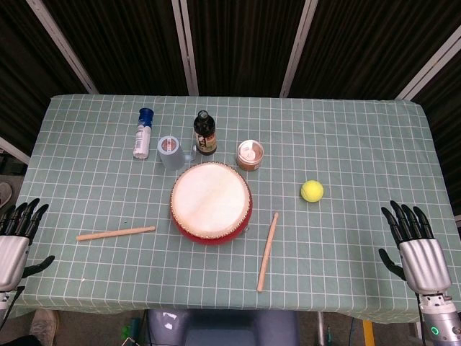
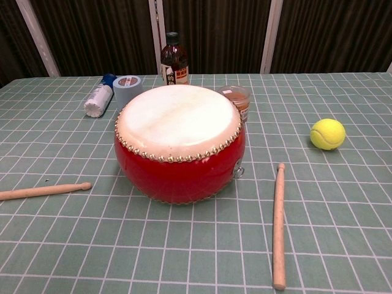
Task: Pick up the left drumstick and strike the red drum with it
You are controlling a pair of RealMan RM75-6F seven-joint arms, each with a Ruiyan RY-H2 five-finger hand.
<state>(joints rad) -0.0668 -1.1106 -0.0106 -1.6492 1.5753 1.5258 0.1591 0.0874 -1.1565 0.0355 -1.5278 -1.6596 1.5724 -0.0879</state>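
The red drum (image 1: 210, 202) (image 2: 179, 141) with a pale skin stands at the middle of the table. The left drumstick (image 1: 115, 233) (image 2: 44, 190) lies flat to the drum's left, its tip toward the drum. A second drumstick (image 1: 267, 251) (image 2: 278, 226) lies to the drum's right. My left hand (image 1: 16, 241) hangs at the table's left front corner, fingers apart and holding nothing, well left of the left drumstick. My right hand (image 1: 416, 249) is at the right front edge, fingers spread and empty. Neither hand shows in the chest view.
Behind the drum are a white tube with a blue cap (image 1: 142, 135), a grey tape roll (image 1: 170, 151), a dark bottle (image 1: 205, 134) and a small brown jar (image 1: 250, 154). A yellow tennis ball (image 1: 312, 190) (image 2: 327, 133) lies to the right.
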